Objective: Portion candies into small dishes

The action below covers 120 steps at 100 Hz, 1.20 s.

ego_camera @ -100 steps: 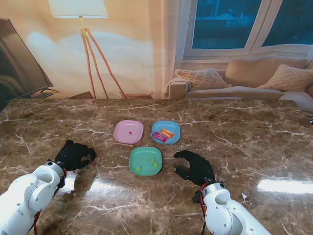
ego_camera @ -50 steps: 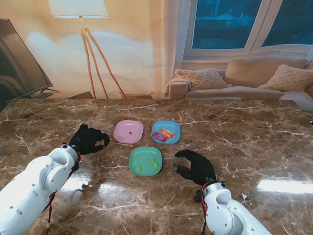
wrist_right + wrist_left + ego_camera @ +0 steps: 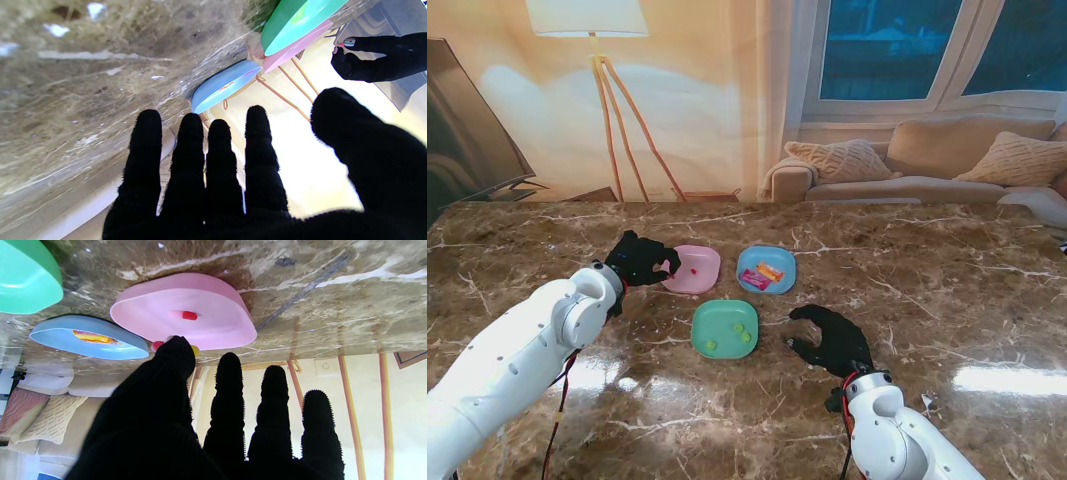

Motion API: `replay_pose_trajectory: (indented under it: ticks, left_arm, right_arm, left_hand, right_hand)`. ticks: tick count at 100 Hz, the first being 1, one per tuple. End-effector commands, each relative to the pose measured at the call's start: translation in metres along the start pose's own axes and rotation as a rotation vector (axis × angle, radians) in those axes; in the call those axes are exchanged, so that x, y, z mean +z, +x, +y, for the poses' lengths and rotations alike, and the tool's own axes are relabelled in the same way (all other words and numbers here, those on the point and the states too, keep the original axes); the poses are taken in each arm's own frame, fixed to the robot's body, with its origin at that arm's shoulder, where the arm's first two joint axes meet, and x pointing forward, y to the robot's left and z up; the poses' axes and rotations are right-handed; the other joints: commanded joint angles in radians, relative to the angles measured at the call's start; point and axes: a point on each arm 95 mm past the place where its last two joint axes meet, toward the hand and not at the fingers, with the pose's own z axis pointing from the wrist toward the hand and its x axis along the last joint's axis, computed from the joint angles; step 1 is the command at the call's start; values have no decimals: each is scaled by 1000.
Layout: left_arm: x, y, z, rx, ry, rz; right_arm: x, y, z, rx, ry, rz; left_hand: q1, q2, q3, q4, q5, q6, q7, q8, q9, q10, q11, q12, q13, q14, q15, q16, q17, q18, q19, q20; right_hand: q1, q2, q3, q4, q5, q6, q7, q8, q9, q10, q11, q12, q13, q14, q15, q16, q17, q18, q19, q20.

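Candy (image 3: 156, 345), a small red-and-yellow piece, sits pinched in the left hand (image 3: 642, 260) at the pink dish's (image 3: 702, 281) nine o'clock rim. Best move: carry inward over the centre before releasing. The right hand (image 3: 832, 340) rests fingers spread, empty, at the green dish's (image 3: 724, 330) three o'clock.

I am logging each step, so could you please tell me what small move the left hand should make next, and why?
Probably ease a little farther over the pink dish and release: the left hand pinches a small candy at the dish's edge, not yet over its middle.
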Motion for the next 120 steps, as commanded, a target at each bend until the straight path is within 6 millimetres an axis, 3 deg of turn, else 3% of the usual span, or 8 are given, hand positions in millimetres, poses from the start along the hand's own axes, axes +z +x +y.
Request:
replay_pose_trajectory:
  ticks: [1, 22, 35, 40, 56, 84, 101, 120]
  left_arm:
    - [8, 1, -6, -2, 7, -4]
    - [25, 0, -3, -6, -21, -16]
    - [30, -1, -1, 0, -29, -25]
    - [32, -1, 0, 1, -25, -27]
    - [34, 1, -1, -2, -15, -28]
    - [32, 0, 0, 1, -15, -24]
    - [14, -5, -1, 23, -2, -16]
    - [-31, -16, 2, 50, 27, -45]
  right_arm:
    - [-3, -3, -5, 7, 23, -13]
    - [-4, -5, -4, 8, 18, -21]
    - [-4, -5, -4, 9, 17, -24]
    - [-4, -5, -4, 9, 17, -25]
    - [-4, -6, -3, 9, 19, -25]
    - [-4, -6, -3, 9, 15, -26]
    - [-4, -6, -4, 8, 15, -22]
    - [-4, -5, -5, 8, 18, -16]
  left_hand:
    - [44, -8, 14, 26, 27, -35, 39, 9, -12, -15, -2, -11, -22, -8, 4, 6, -15, -11, -24, 2]
    - [51, -26, 23, 32, 36, -21, 39, -4, -18, -13, -8, -34, -21, -6, 4, 6, -11, -9, -19, 5]
    - [71, -31, 2, 23, 34, -7, 55, -122, -36, -20, -15, -130, -14, -5, 5, 4, -5, -5, -11, 4]
    - [73, -28, -31, 29, 10, 10, 32, -226, -53, -21, 2, -180, -15, -6, 5, 3, -6, -5, -9, 1]
    - [80, -36, -26, 29, -11, 32, -39, -329, -77, -18, -2, -247, -17, -5, 6, 4, -6, -4, -7, 0]
    - [70, -45, -21, 29, -5, 37, -51, -349, -88, -18, 11, -298, -17, -5, 4, 4, -7, -2, -7, -1]
    - [74, -49, -17, 29, 6, 33, -34, -338, -88, -18, 14, -297, -16, -5, 4, 4, -6, -2, -7, -1]
    - [74, -64, 14, 35, 14, 31, -26, -340, -86, -14, 11, -317, -16, -2, -1, 1, -3, 2, -7, -1]
  right_hand:
    - [-18, 14, 7, 18, -10, -26, 5, -11, -14, -4, -5, -8, -9, 30, 0, 18, 4, -5, 13, 25]
    - [-17, 13, 8, 18, -10, -25, 5, -11, -15, -4, -6, -8, -6, 31, 1, 19, 4, -5, 13, 25]
    - [-22, 18, 6, 18, -9, -24, 6, -10, -13, -6, -5, -7, -6, 30, 1, 19, 3, -4, 13, 25]
    - [-21, 18, 6, 18, -9, -25, 5, -11, -12, -6, -5, -7, -6, 32, 1, 19, 3, -4, 13, 25]
    - [-20, 16, 5, 19, -10, -26, 5, -11, -13, -5, -5, -7, -6, 31, 1, 19, 4, -5, 13, 25]
    - [-18, 16, 6, 19, -10, -26, 5, -11, -12, -5, -5, -7, -5, 32, 1, 19, 4, -5, 14, 26]
    - [-19, 15, 6, 18, -9, -26, 5, -11, -12, -6, -5, -7, -5, 31, 1, 20, 4, -4, 13, 26]
    - [-18, 14, 6, 18, -9, -25, 5, -11, -13, -5, -6, -7, -4, 32, 1, 20, 4, -4, 13, 26]
